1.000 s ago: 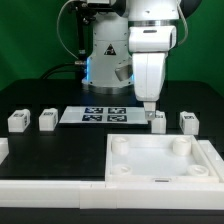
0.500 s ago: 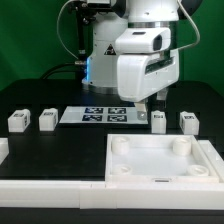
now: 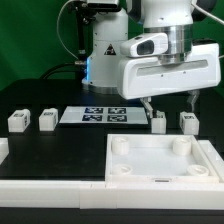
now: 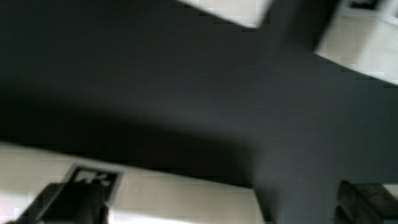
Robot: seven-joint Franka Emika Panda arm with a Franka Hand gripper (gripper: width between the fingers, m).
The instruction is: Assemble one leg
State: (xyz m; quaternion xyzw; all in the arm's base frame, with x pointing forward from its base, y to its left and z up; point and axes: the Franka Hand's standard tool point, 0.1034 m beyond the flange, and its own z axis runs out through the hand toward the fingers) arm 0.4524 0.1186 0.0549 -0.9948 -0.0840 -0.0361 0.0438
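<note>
Exterior view shows the arm pointing straight down, its tool spread wide, empty, just above a leg.

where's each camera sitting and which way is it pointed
Exterior view: off the arm, in front of the table, facing the robot's base; shows the arm and end effector near a leg.
Wrist view: on the wrist, looking down at the dark table, blurred; shows two fingers and some white parts.
Shared: the open end effector and the table.
</note>
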